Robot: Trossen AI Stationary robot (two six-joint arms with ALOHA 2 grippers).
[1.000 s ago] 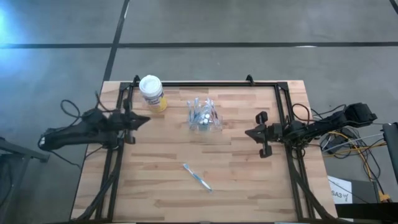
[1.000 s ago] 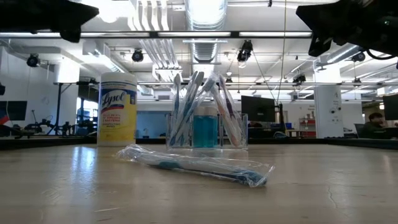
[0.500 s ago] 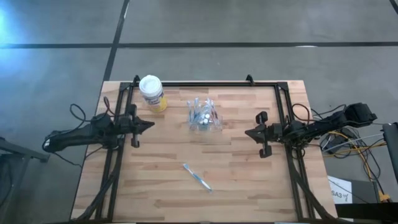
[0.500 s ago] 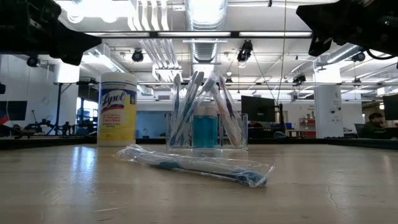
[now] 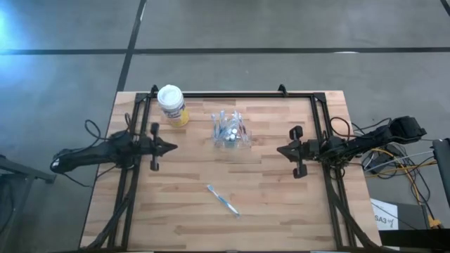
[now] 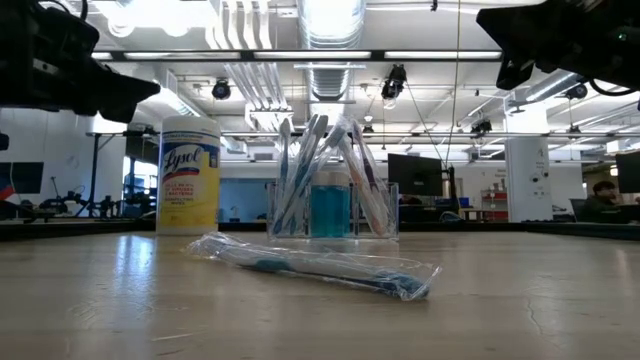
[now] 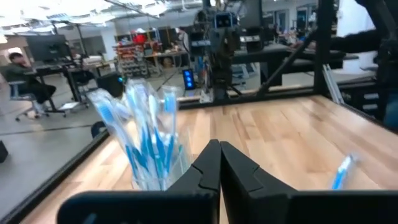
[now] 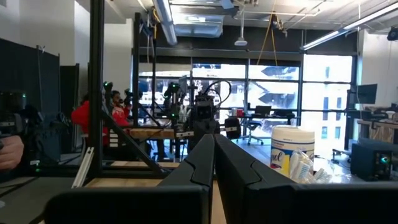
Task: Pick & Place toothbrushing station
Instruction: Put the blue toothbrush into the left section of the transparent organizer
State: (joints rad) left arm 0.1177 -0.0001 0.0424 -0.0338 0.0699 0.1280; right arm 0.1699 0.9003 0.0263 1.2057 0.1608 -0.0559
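Sitting upright toward the far middle of the wooden table [image 5: 281,204]: the toothbrushing station [image 5: 230,132], a clear plastic holder crowded with blue and white toothbrushes leaning outward, a blue-tinted piece showing low in its centre in the low view. Standing just beside it toward the left arm's side, near the far corner: a white-lidded yellow Lysol canister [image 5: 171,104], apart from the holder. Lying flat nearer the front edge, well apart from the holder: a single wrapped toothbrush [image 5: 223,199] in clear packaging, angled across the boards. Hovering over the table's left edge, tips pointing toward the holder: the left gripper [image 5: 169,147], fingers pressing together, holding nothing and touching nothing; seen past those closed fingers [image 7: 208,171] in the left wrist view, the holder's brushes standing near and slightly to one side. Waiting at the table's right edge, also aimed inward: the right gripper [image 5: 280,150], fingers [image 8: 202,158] likewise pressing together and clamping nothing, well apart from the holder. Showing in the room beyond, in the right wrist view: a person in red [image 8: 83,116].
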